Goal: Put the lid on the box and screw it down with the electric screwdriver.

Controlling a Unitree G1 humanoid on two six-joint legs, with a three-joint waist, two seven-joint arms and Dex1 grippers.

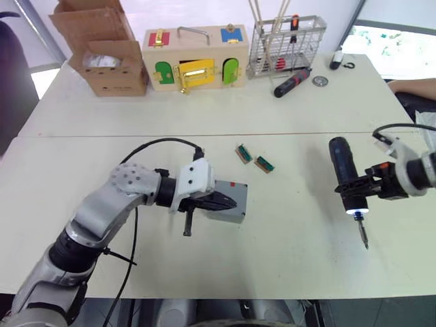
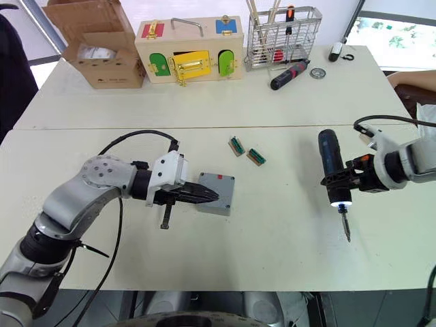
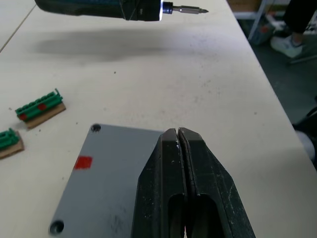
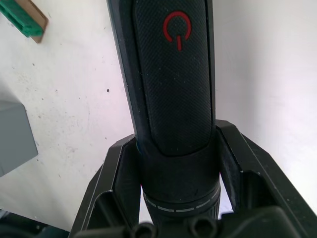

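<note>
The box sits near the middle of the near table, its grey lid already lying flat on top with the red mark up and screw holes showing at two corners. The left gripper hovers over the lid's near-left part, its two black fingers pressed together with nothing between them, clear of the lid. The screwdriver is well apart, at about three o'clock from the box, pinched around its lower body by the right gripper. Its long axis runs roughly twelve to six, the bit pointing toward six o'clock at the table's near edge, and the ring at its nose is lit. So the tool lies parallel to the box's side, not aimed at it. By my reading, the coming move turns on the right arm letting go of the tool and reaching empty toward the box. Two small green connector pieces lie at about one o'clock from the box, clear of that path.
</note>
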